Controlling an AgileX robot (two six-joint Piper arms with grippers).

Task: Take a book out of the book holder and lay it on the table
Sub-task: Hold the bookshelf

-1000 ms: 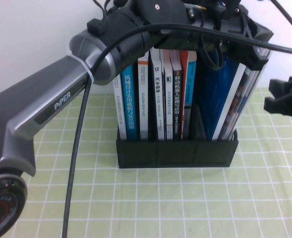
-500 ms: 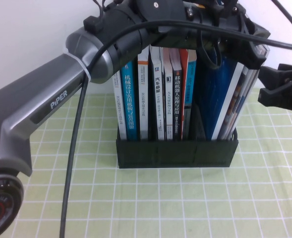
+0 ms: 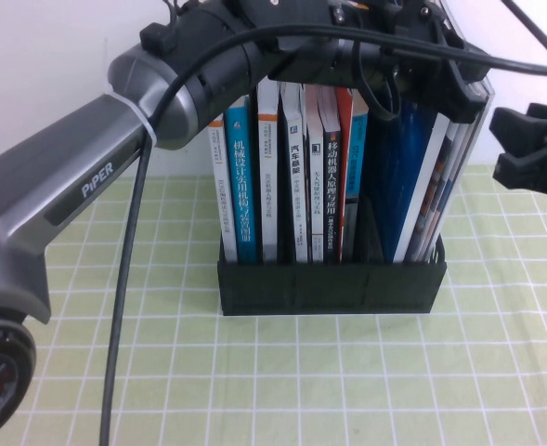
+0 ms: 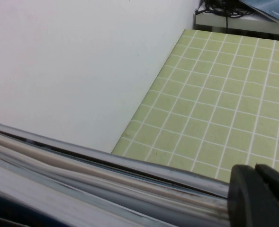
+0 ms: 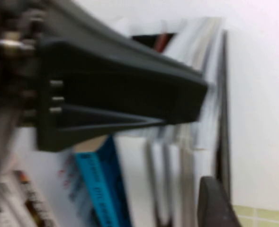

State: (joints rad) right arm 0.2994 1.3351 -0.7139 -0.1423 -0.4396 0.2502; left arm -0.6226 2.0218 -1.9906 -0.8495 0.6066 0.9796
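Robot test bench in a lab

A table [image 3: 496, 372] covered in light green cloth with a white grid stands against a bare white wall [image 3: 50, 84]. A black book rack [image 3: 332, 287] on it holds Chinese engineering textbooks [image 3: 296, 186]. A grey arm marked "PiPER" [image 3: 78, 200] with a loose black cable [image 3: 129, 279] reaches over them, and more cables lie at the cloth's far end.
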